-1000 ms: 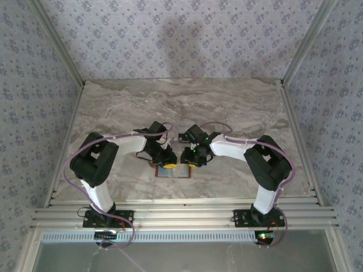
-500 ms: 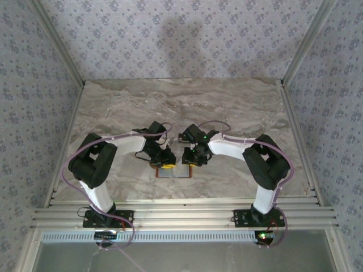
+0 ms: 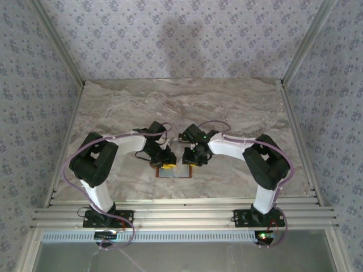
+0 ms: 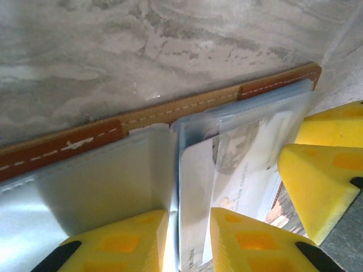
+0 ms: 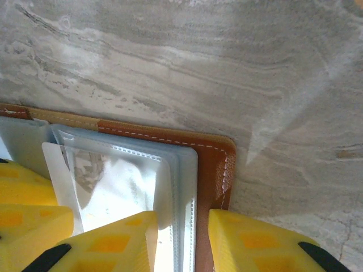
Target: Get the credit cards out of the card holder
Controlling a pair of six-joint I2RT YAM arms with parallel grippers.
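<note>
The orange-brown card holder [image 3: 174, 172] lies open on the marble table, its pale lining up. My left gripper [image 3: 167, 165] is down on its left half and my right gripper [image 3: 189, 162] on its right half. In the left wrist view the left gripper [image 4: 190, 218] is open, its yellow fingers either side of a whitish credit card [image 4: 195, 181] in clear sleeves, below the holder's stitched edge [image 4: 57, 147]. In the right wrist view the right gripper [image 5: 182, 221] is open. It straddles the holder's right border [image 5: 214, 164], one finger on the sleeves [image 5: 113, 175], one beside the leather.
The marble tabletop [image 3: 181, 107] stretches bare behind the holder up to the patterned walls. An aluminium rail [image 3: 181, 212] runs along the near edge by the arm bases. The two grippers stand close together; the right one's fingers [image 4: 323, 181] show beside the left one.
Both grippers stay down on the open card holder. The right wrist has edged slightly to the left; the holder has not moved.
</note>
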